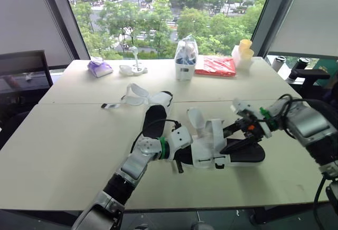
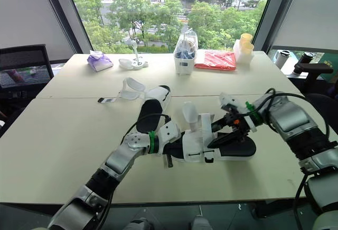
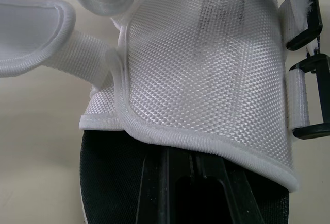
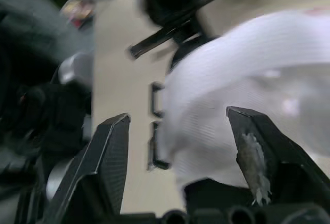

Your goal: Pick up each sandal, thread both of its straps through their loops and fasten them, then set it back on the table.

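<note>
The near sandal (image 1: 211, 145) has a black sole and white mesh straps and lies on the table (image 1: 63, 135) in front of me. My left gripper (image 1: 178, 158) is shut on its left end, its fingers (image 3: 191, 183) over the black sole under the white upper (image 3: 216, 69). Two black loops (image 3: 309, 100) sit at the upper's edge. My right gripper (image 1: 238, 137) is at the sandal's right side, open, with the white strap (image 4: 232, 95) between its fingertips (image 4: 116, 131). A second sandal (image 1: 153, 111) lies behind with its straps spread loose.
Along the far edge stand a clear container (image 1: 186, 61), a red packet (image 1: 215, 66), yellow cups (image 1: 244, 53), a purple object (image 1: 99, 67) and a white object (image 1: 133, 69). A black chair (image 1: 24, 71) is at the left and another (image 1: 306, 71) at the right.
</note>
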